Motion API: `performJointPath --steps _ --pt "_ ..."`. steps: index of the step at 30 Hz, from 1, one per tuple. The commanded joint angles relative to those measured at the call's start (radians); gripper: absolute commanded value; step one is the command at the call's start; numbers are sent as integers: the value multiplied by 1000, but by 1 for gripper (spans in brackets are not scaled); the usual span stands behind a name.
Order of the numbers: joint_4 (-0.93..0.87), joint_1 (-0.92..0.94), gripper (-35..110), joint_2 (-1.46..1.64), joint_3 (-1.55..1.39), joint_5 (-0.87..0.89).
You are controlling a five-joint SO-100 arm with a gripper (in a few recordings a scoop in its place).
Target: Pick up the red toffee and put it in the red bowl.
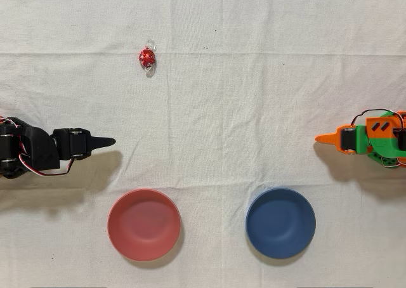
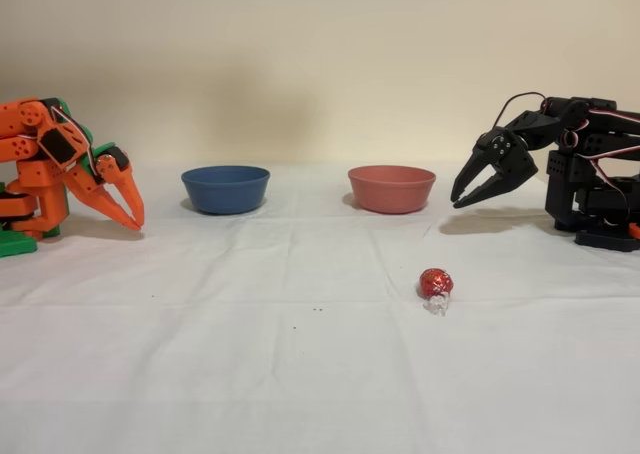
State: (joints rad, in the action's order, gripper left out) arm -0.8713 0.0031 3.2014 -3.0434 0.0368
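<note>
The red toffee [image 1: 146,58] is lying alone on the cloth-covered counter [image 1: 254,78], well apart from the black arm's end effector [image 2: 470,196], which is being held parted and empty above the cloth near the red bowl [image 2: 391,188]. The candy is being judged light, small, and slippery in its foil — the round body, not the flimsy twisted ends, is being favoured as the place to grip.

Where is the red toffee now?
In the overhead view the red toffee lies on the white cloth, upper left, apart from the red bowl.
</note>
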Motion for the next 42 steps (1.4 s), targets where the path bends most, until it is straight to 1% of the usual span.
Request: performJointPath --steps 1,17,25,26,28,29,35,42 --pt "-14 -5 1 15 -20 5" --pt "-14 -5 3 15 -20 6" --pt "-12 -6 1 17 -20 -5" --pt "-6 -11 1 17 -21 5" --pt "9 -12 1 17 -21 135" --pt "20 -12 1 17 -21 156" --pt "-3 -9 0 17 41 48" --pt "-67 -18 0 -3 293 -32"
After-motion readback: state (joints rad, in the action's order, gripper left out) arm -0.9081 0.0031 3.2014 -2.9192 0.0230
